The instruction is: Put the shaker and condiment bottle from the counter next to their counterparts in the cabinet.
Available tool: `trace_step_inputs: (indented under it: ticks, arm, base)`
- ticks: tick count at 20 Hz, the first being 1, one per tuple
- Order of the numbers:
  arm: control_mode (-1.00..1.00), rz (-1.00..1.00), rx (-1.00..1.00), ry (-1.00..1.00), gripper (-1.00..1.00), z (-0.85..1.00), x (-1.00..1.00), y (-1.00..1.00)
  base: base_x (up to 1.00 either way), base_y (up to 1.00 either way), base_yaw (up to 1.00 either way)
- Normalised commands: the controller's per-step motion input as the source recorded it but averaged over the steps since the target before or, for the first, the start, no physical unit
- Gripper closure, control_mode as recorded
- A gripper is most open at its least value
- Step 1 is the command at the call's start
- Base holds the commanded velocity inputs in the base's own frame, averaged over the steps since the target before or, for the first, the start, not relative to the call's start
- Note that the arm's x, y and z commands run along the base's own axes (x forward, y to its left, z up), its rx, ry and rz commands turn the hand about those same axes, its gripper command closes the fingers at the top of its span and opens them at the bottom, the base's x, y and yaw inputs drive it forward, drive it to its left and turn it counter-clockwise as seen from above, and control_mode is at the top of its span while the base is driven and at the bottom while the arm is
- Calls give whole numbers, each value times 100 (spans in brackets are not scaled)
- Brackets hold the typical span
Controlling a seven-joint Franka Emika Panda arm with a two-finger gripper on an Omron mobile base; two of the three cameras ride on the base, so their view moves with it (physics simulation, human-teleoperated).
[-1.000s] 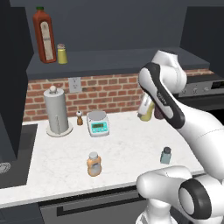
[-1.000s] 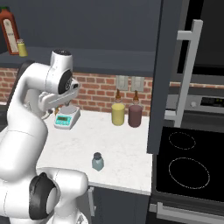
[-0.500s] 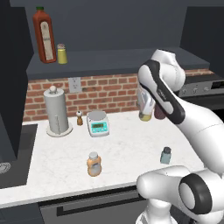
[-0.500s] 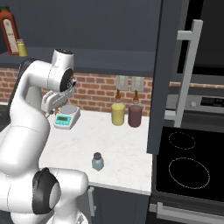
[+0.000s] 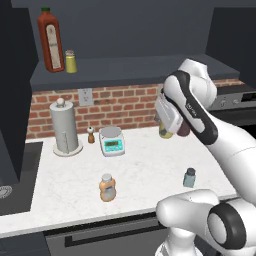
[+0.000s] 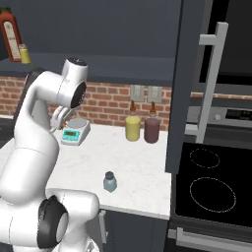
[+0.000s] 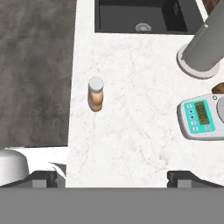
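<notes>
Now the fingertips (image 7: 43, 177) stand far apart at the bottom of the hand view, released, with nothing between them; the gripper (image 7: 113, 178) hangs above the counter (image 7: 140, 87).

From the gripper, the condiment bottle (image 7: 96, 93) is at about 11 o'clock in the hand view. It is a small peach-orange translucent bottle with a pale grey-white cap, and it stands upright near the counter's front edge, with bare marble on all sides. At 2 o'clock is the kitchen scale (image 7: 202, 117), and further at 1 o'clock the paper towel holder (image 7: 205, 48). The sink (image 7: 144, 15) is at 12 o'clock.

The shaker (image 5: 189, 177) is a short pale teal-blue jar with a dark cap. It stands alone near the counter's front edge, well apart from the condiment bottle.

Up in the cabinet (image 5: 150, 65), the red bottle (image 5: 49, 39) and the yellow shaker (image 5: 71, 61) stand just beside each other at the left end of the shelf; the shelf board to their right is free.
</notes>
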Motion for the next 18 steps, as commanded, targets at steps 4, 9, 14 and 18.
trace_step_inputs:
  ticks: [4,9,14,18]
  arm:
    - [-100,2,8,-13,-100,-16,-9,6]
    - [-100,2,1,-8,-100,-20,-8,21]
    - [-100,4,0,-1,-100,-19,-2,27]
    - [-100,7,0,0,-100,-10,0,25]
  base:
    - [0,0,0]
    - [0,0,0]
    - [0,0,0]
    - [0,0,0]
